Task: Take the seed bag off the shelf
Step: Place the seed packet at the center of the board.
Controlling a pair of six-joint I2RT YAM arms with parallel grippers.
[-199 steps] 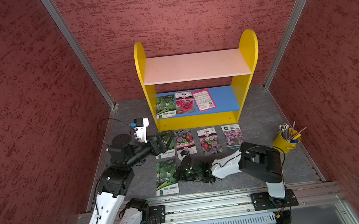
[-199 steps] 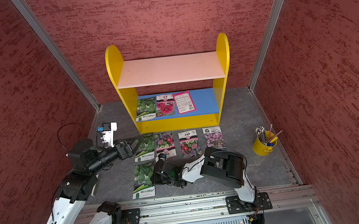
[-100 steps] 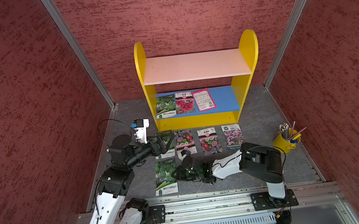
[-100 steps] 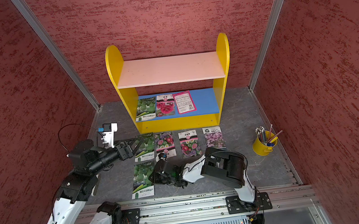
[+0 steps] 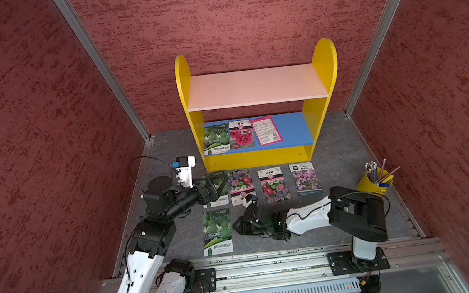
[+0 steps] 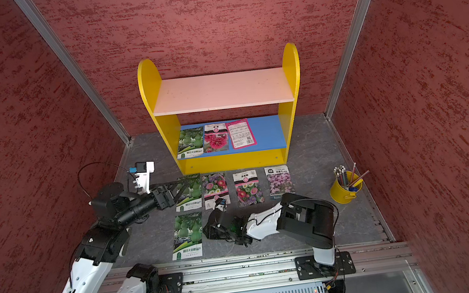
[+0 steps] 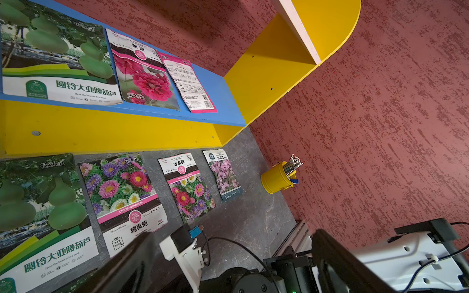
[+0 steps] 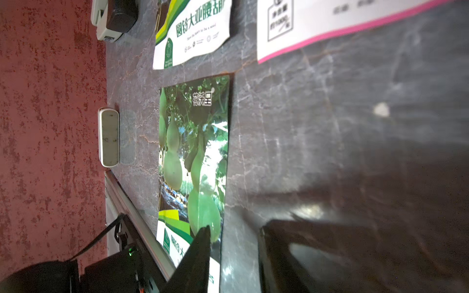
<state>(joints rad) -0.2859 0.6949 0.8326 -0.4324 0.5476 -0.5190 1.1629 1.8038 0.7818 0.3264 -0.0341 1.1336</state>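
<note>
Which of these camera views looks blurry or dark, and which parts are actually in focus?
Right wrist view: the nearby floor and right gripper are dark and blurred, while the gourd seed packet is fairly sharp. Left wrist view: the chrysanthemum seed packet is crisp, the left gripper soft. Both top views: evenly lit, sharp throughout.

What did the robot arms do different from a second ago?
The right tool opened, letting go of the front green gourd seed packet on the grey floor. The left tool stayed wide open, and the yellow wooden shelf kept its three seed packets.
</note>
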